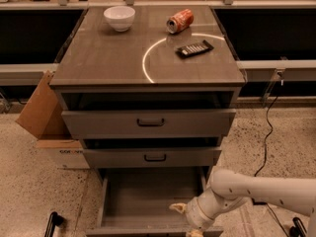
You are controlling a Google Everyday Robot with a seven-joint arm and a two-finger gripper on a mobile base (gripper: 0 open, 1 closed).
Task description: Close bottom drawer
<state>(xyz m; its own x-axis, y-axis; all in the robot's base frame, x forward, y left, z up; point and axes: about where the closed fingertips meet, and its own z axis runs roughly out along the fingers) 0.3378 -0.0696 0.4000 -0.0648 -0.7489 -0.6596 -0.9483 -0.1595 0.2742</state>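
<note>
The bottom drawer of the grey-brown wooden cabinet is pulled out, and its plain grey box interior looks empty. Its front panel lies at the lower edge of the view, with the handle out of sight. My gripper is at the drawer's front right corner, low over the front panel. It is open and empty: one pale fingertip reaches over the interior and the other is at the picture's bottom edge. My white arm comes in from the right.
The middle drawer and the top drawer stick out a little. On the cabinet top are a white bowl, a red can on its side and a dark wrapped snack bar. A cardboard box stands at the left and a cable hangs at the right.
</note>
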